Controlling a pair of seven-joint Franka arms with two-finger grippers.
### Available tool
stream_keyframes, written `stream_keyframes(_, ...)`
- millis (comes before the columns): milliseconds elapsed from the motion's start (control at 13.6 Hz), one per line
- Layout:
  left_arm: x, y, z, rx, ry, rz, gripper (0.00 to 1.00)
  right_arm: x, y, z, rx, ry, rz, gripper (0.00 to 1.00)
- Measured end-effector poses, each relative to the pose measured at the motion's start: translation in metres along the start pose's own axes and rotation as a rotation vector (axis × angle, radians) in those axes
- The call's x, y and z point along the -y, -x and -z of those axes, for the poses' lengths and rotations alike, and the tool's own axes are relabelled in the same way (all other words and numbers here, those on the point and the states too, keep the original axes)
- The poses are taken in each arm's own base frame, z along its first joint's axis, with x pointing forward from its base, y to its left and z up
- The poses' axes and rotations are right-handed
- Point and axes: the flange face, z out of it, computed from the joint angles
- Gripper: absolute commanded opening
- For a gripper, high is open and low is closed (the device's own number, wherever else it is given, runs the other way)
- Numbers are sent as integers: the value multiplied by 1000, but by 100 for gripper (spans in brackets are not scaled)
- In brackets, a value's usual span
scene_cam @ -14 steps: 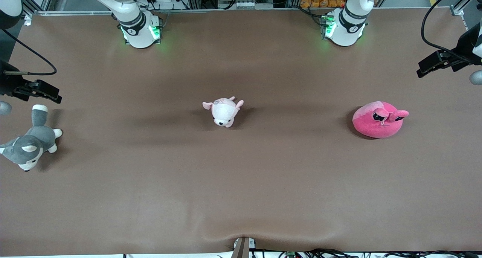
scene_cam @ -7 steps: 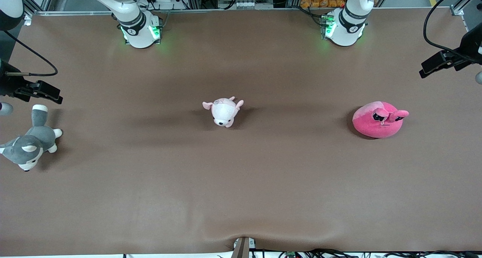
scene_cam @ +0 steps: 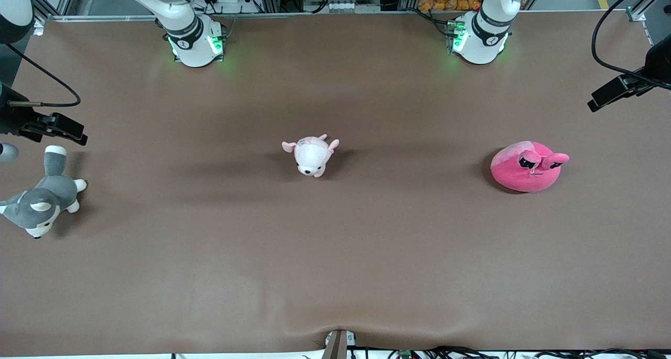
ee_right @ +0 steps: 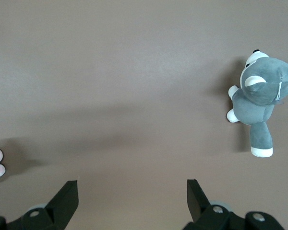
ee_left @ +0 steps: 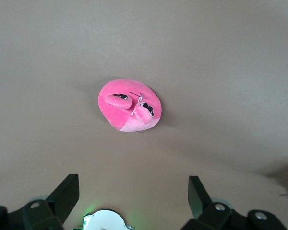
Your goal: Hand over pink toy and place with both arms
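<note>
The pink toy [scene_cam: 527, 167] is a round hot-pink plush with two floppy ears. It lies on the brown table toward the left arm's end. My left gripper [scene_cam: 603, 98] hangs high over the table's edge at that end, apart from the toy. In the left wrist view the toy [ee_left: 129, 105] sits well below the left gripper [ee_left: 133, 184], whose fingers stand wide open and empty. My right gripper [scene_cam: 71, 130] hovers over the table's edge at the right arm's end. In its own view the right gripper [ee_right: 132, 189] is open with nothing between the fingers.
A small pale pink-and-white plush [scene_cam: 310, 156] lies mid-table. A grey-and-white husky plush [scene_cam: 39, 202] lies at the right arm's end, below the right gripper, and shows in the right wrist view as the husky [ee_right: 261, 103]. The arm bases [scene_cam: 194, 39] [scene_cam: 479, 34] stand along the table's back edge.
The left gripper has turned a little in place. The right gripper and all the toys have stayed in place.
</note>
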Motion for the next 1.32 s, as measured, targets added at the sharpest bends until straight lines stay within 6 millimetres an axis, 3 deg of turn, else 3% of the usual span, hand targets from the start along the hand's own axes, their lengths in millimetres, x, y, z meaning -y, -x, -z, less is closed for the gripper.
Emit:
stream_keyframes(367, -1, -2, -3, 6, -3, 62, 100, 0, -1, -2, 3, 0, 0, 100)
stream_keyframes(514, -3, -8, -14, 23, -13, 147, 100, 0, -1, -2, 3, 0, 0, 100)
stream_keyframes(1101, -4, -56, -103, 148, -124, 610, 100, 0, -1, -3, 4, 1, 1, 100)
stream_keyframes(1322, -9, -70, -139, 189, -169, 679, 100, 0, -1, -3, 4, 1, 1, 100)
